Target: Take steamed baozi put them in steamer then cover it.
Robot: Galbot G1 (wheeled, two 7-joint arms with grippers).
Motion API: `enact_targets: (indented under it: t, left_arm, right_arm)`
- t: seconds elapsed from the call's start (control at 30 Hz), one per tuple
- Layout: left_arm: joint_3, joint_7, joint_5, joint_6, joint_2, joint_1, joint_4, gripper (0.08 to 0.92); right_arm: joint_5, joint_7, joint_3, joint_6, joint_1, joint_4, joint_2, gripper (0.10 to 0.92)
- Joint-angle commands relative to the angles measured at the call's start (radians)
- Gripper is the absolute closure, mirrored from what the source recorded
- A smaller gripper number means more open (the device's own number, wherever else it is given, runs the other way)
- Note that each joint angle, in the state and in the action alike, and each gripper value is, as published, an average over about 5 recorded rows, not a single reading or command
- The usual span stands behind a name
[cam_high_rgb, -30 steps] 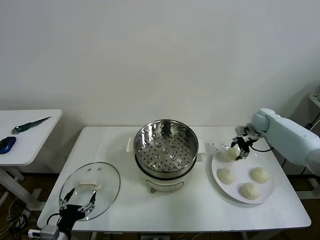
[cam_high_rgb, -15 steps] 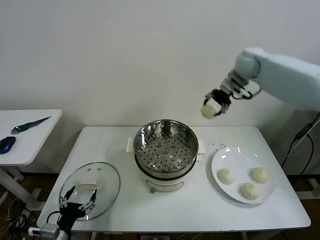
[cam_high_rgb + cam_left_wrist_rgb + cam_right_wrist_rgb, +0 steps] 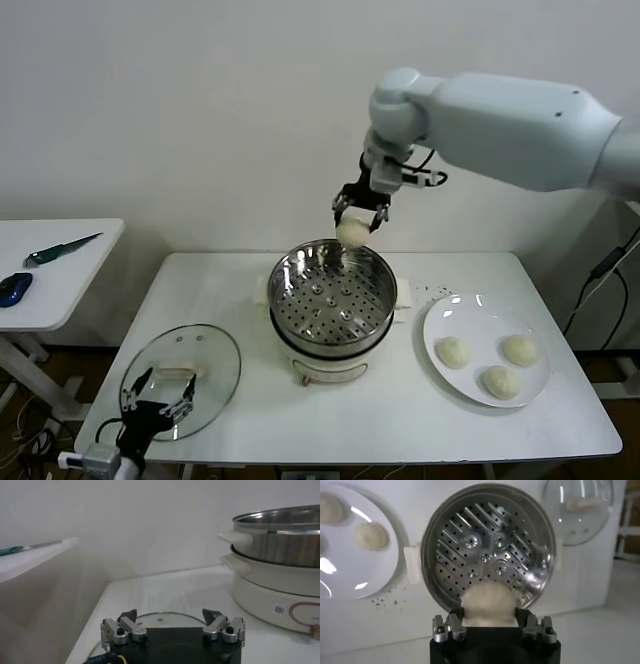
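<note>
My right gripper (image 3: 355,222) is shut on a cream-white baozi (image 3: 351,232) and holds it in the air just above the far rim of the steamer (image 3: 331,295). In the right wrist view the baozi (image 3: 488,605) sits between the fingers over the perforated steel basket (image 3: 487,545), which holds nothing. Three more baozi (image 3: 452,351) lie on the white plate (image 3: 478,320) at the right. The glass cover (image 3: 180,377) with its cream handle lies flat on the table at the front left. My left gripper (image 3: 155,409) is open, parked at the cover's near edge.
A side table (image 3: 55,270) at the far left holds a knife and a blue object. The steamer's cream pot base (image 3: 280,592) fills the right of the left wrist view. Bare table lies between steamer and plate and along the front edge.
My right gripper lifted one baozi off the plate, carried it up and leftward, and now holds it over the steamer's far rim. The left arm has barely moved.
</note>
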Motion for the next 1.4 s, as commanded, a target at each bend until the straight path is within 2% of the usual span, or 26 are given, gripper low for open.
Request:
enact_targets:
  t: [0.03,0.73,0.83,0.93,1.0,1.1,1.3,1.4]
  left_arm:
    - [0.0,0.0,0.0,-0.001,-0.002,0.001,0.0,0.177]
    - [-0.002,-0.007,-0.003,-0.014,0.001,-0.014,0.042,0.177]
    - [-0.002,-0.007,-0.003,-0.013,0.001,-0.016,0.04,0.177]
    - [-0.002,-0.007,-0.005,-0.012,0.0,-0.017,0.035,0.177]
    - [-0.003,-0.007,-0.004,-0.012,0.0,-0.018,0.032,0.177]
    - [-0.006,-0.007,-0.004,-0.011,-0.001,-0.016,0.026,0.177]
    - [-0.008,-0.006,-0.002,-0.011,-0.002,0.0,0.008,0.177]
    - [-0.008,-0.006,-0.001,-0.011,-0.004,0.003,0.001,0.177]
  right_arm:
    - [-0.223,0.046,0.081,0.057,-0.205,-0.116,0.059,0.355]
    - [-0.356,0.117,0.235,0.075,-0.404,-0.371,0.177,0.372]
    - [-0.351,0.125,0.233,0.081,-0.403,-0.38,0.183,0.339]
    - [-0.321,0.141,0.23,0.085,-0.39,-0.382,0.186,0.263]
    - [-0.262,0.126,0.214,0.082,-0.357,-0.364,0.178,0.225]
    - [-0.093,0.064,0.131,0.075,-0.24,-0.304,0.145,0.206]
    - [0.489,-0.068,-0.225,0.014,0.151,-0.169,0.05,0.202]
    - [0.734,-0.134,-0.379,-0.13,0.303,-0.068,-0.066,0.202]
